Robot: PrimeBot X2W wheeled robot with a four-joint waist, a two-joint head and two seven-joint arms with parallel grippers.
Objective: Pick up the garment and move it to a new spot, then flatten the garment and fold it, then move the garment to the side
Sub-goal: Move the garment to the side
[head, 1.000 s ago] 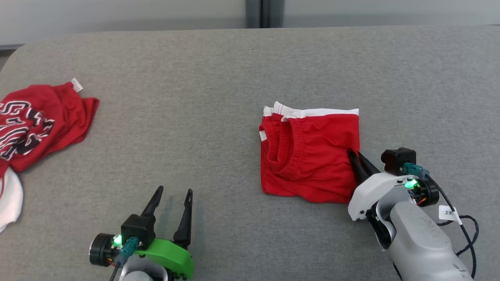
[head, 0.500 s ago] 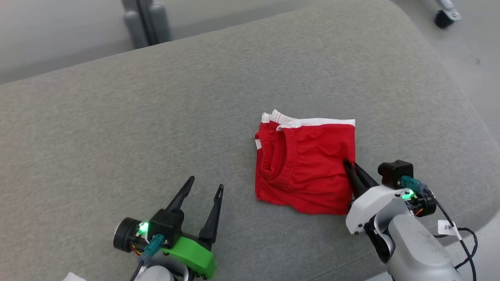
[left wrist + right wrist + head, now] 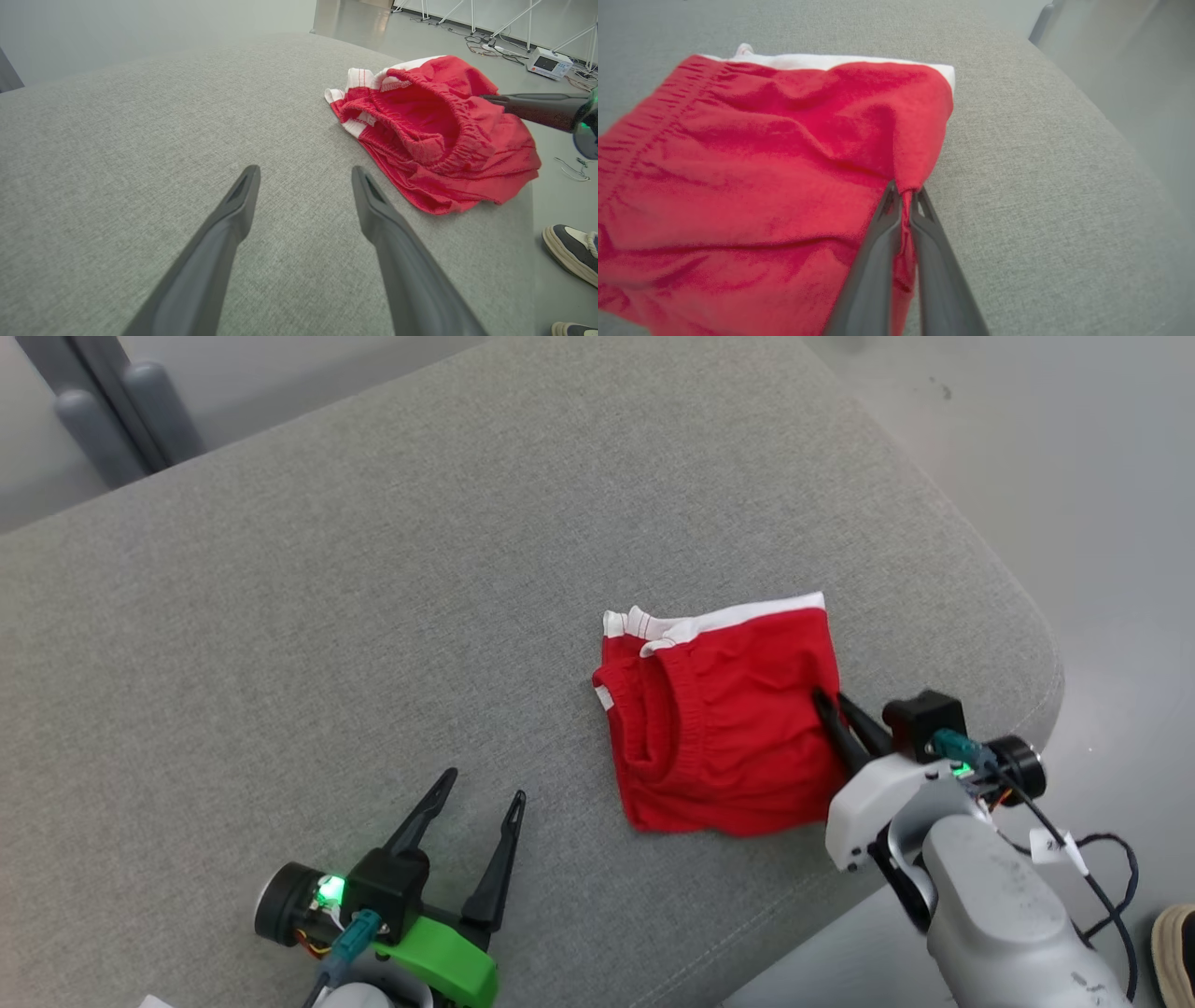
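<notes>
The folded red garment (image 3: 719, 719) with a white band along its far edge lies on the grey table (image 3: 373, 597) near the right edge. My right gripper (image 3: 829, 702) is shut on the garment's right edge; the right wrist view shows red cloth (image 3: 784, 163) pinched between the fingertips of that gripper (image 3: 904, 190). My left gripper (image 3: 483, 786) stands open low on the table, left of the garment, with nothing between its fingers. In the left wrist view the garment (image 3: 434, 135) lies ahead to the right of the open left gripper (image 3: 303, 173).
The table's rounded right edge (image 3: 1027, 644) is close to the garment, with bare floor (image 3: 1102, 504) beyond. A person's shoe (image 3: 572, 249) stands on the floor by the table, another shoe (image 3: 1176, 943) at the lower right. Cables and equipment (image 3: 546, 63) lie farther off.
The head camera has turned right, so the other red clothes at the left have left the picture. The garment has been dragged toward the table's right edge by my right gripper.
</notes>
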